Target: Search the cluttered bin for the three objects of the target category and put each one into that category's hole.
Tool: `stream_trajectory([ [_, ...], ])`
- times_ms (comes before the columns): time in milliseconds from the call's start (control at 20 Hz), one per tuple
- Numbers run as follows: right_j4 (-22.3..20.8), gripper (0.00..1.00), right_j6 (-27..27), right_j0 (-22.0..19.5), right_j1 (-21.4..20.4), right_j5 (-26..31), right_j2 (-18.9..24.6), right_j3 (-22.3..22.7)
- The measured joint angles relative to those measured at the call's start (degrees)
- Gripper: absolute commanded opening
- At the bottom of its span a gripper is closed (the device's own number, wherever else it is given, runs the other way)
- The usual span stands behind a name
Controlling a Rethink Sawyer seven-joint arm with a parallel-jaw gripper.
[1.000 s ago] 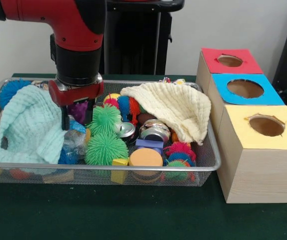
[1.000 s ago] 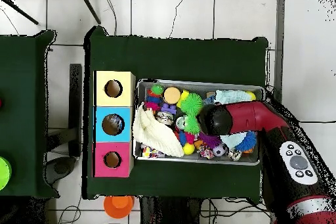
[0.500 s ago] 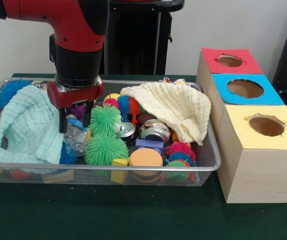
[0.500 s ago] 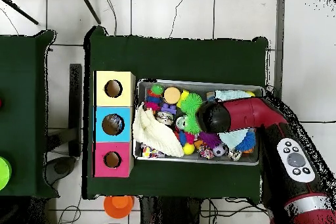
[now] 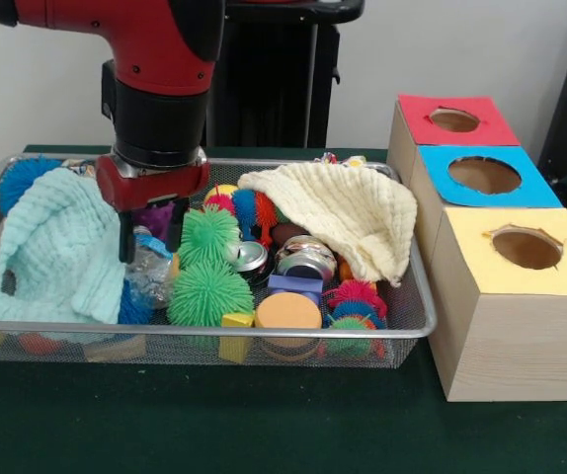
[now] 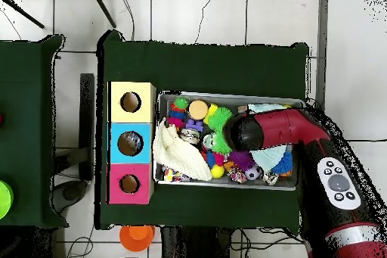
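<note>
The tool hangs low in the bin, fingers spread round a crushed bottle but gripping nothing (likely lined up to grab it), between the mint cloth and a green ball, well apart from the holes.

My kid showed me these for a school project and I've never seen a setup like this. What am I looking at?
A red and black robot arm reaches down into a wire mesh bin of toys. One picture is taken from across the table, the other from straight above. In the bin lie spiky green balls, a mint cloth, a cream cloth, cans and blocks. Beside it stand three wooden boxes with holes, topped red, blue and yellow. The gripper hangs over a crumpled plastic bottle, apparently open, holding nothing.
</note>
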Motion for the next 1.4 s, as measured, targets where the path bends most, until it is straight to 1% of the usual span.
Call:
stream_trajectory([
  [200, 0.00, 1.00, 0.00, 0.34, 0.10, 0.00, 0.02, -0.27],
  [650, -0.13, 1.00, 0.00, 0.49, 2.02, -0.02, 0.01, -0.33],
  [800, -0.81, 1.00, 0.00, 0.93, 2.56, -0.02, -0.16, -0.53],
  [1100, -3.21, 1.00, 0.00, 3.09, 3.54, -0.02, -0.83, -2.16],
  [1400, -5.38, 1.00, 0.00, 6.28, 4.49, -0.02, -2.79, -4.98],
])
